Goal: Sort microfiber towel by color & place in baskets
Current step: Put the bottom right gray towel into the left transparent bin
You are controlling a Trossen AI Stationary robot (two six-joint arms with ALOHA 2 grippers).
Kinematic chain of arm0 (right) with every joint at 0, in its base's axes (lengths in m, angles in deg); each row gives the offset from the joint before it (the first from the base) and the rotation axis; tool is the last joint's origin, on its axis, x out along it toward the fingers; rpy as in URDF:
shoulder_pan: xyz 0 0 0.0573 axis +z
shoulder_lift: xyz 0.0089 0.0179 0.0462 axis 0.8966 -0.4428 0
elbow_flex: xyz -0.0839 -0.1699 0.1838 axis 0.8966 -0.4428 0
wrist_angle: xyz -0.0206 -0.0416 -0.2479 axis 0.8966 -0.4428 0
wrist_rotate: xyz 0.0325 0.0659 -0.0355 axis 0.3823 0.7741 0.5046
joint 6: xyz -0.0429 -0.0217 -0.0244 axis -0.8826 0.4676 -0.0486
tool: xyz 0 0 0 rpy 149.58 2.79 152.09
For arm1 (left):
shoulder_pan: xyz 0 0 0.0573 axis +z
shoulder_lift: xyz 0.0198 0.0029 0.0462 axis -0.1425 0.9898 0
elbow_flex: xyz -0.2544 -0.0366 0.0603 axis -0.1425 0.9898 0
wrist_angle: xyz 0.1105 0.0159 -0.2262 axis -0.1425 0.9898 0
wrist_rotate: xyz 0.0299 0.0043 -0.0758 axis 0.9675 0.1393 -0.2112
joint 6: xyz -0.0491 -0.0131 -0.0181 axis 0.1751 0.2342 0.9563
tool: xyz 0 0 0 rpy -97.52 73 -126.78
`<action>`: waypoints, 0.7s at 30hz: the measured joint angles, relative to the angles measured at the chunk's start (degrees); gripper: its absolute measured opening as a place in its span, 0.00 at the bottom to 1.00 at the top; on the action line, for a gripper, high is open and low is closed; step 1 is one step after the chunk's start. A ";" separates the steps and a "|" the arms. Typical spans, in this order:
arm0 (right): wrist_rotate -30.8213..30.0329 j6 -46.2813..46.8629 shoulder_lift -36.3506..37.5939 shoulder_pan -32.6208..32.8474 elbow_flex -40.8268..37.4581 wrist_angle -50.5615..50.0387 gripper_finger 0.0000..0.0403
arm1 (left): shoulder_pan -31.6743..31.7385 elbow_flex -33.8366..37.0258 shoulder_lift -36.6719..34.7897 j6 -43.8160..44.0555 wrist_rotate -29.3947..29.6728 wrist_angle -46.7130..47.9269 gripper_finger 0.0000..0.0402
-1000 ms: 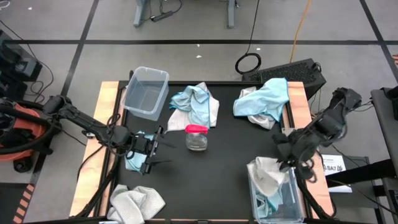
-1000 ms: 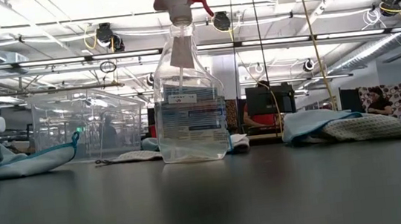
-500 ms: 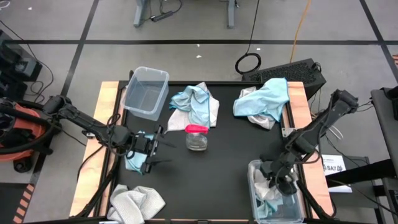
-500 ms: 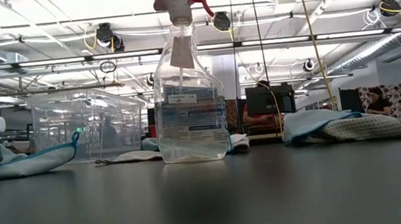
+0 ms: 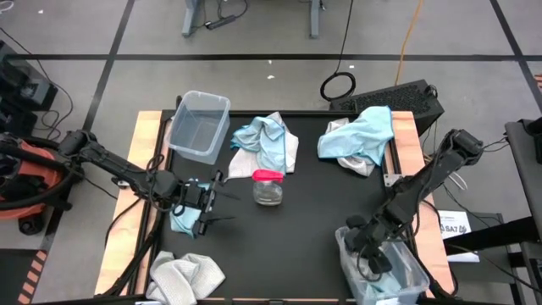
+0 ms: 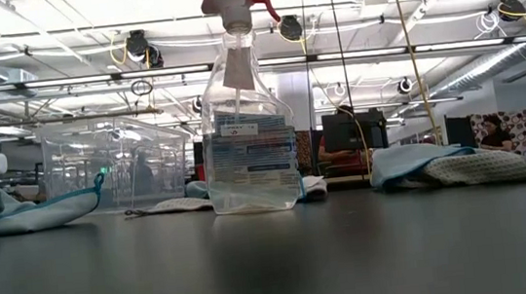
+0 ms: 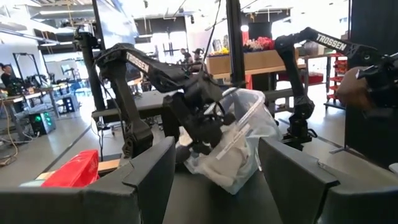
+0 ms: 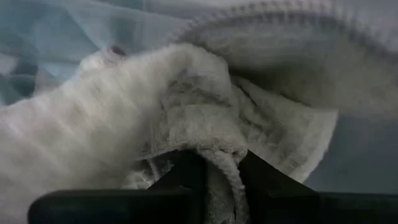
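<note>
Here, the black table [image 5: 313, 203] bears a towel-filled basket [image 5: 415, 275] at its front right corner, where the right gripper [image 5: 366, 254], reaching in, pinches a pale towel [image 8: 124, 143]; the far-left basket [image 5: 199, 127] holds nothing. The left gripper [image 5: 212, 209] hangs parted, holding nothing.

Right claw [image 5: 370, 254] buried inside near basket [image 5: 406, 269]; its tips hidden by the arm. Grey-white towel [image 8: 186, 118] fills the wrist view, blurred. Basket cut off by the frame's lower edge.

Table [image 5: 313, 203]: black top, wooden side edges.
On it: two baskets [image 5: 199, 125], towels [image 5: 267, 140], red-topped spray bottle.
</note>
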 joint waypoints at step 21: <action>-2.30 2.74 0.69 0.24 3.97 -2.69 0.35 | 0.00 0.00 -0.02 0.00 0.09 0.71 0.59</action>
